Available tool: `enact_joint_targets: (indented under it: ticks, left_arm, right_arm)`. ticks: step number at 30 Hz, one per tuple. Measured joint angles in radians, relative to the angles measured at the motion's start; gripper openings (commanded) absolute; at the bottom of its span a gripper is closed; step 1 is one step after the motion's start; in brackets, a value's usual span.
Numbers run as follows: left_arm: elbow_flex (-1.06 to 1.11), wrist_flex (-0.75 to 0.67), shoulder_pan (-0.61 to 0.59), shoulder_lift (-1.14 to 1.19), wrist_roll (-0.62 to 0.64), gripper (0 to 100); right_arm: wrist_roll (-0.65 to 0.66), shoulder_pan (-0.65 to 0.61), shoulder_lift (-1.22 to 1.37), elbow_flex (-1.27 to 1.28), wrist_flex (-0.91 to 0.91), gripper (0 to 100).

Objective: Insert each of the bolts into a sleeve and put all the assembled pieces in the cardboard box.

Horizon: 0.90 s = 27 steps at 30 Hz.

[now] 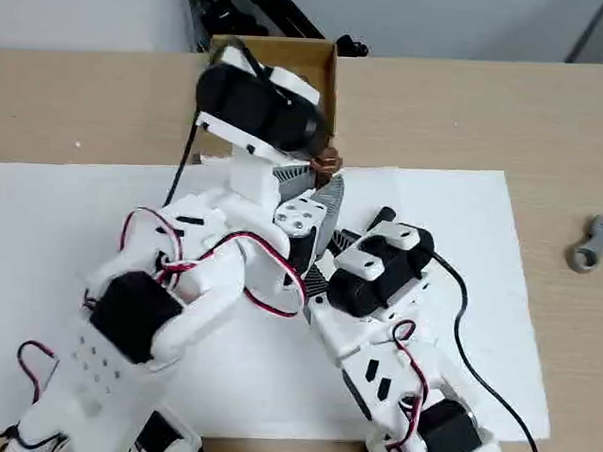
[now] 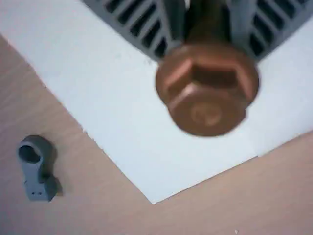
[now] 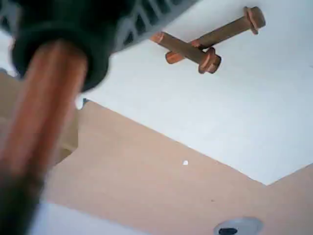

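**Bolt held at the sheet's far edge, arms crowded mid-table**

From above: the left gripper (image 1: pixel 319 177) is pinching a copper bolt (image 1: pixel 325 165) right at the far edge of the white sheet (image 1: pixel 462 223), with the cardboard box (image 1: pixel 323 67) just behind it. The right gripper (image 1: pixel 320 209) comes in from the near side and meets it there, so it's tight in the middle. The open room is the sheet's right half and the bare table (image 1: pixel 566 127). A grey sleeve (image 1: pixel 592 244) lies alone on the wood, off the sheet's right edge and well apart from both arms. The arms cover the sheet's centre and part of the box.

Left wrist: ribbed jaws are clamped on the bolt's shank on either side. The hex head faces the camera, blurred. Behind it a corner of the sheet shows, and the sleeve lies flat on the wood beyond.

Right wrist: a copper shaft (image 3: pixel 49 107) runs through a dark ring (image 3: pixel 54 49), both blurred. I cannot tell whether this arm's grip is spread or closed. Two loose bolts (image 3: pixel 188 50) lie crossed and touching on the sheet, near its edge. A grey round shape (image 3: pixel 237 226) is cut off at the picture's edge, and I can't make it out.
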Motion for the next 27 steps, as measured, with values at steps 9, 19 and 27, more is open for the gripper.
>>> enact_joint_targets:
  ticks: [9, 19, 27]
  left_arm:
    - [0.029, -0.012, 0.000, 0.000, 0.000, 0]
    - [0.058, 0.054, 0.002, -0.017, -0.003, 0]
    - [0.061, 0.069, 0.002, -0.006, 0.000, 1]
  right_arm:
    - [0.000, -0.003, 0.002, 0.002, 0.000, 0.2]
    - [0.000, -0.002, 0.005, 0.011, 0.003, 0.2]
    - [0.000, 0.002, 0.005, 0.011, 0.002, 0.2]
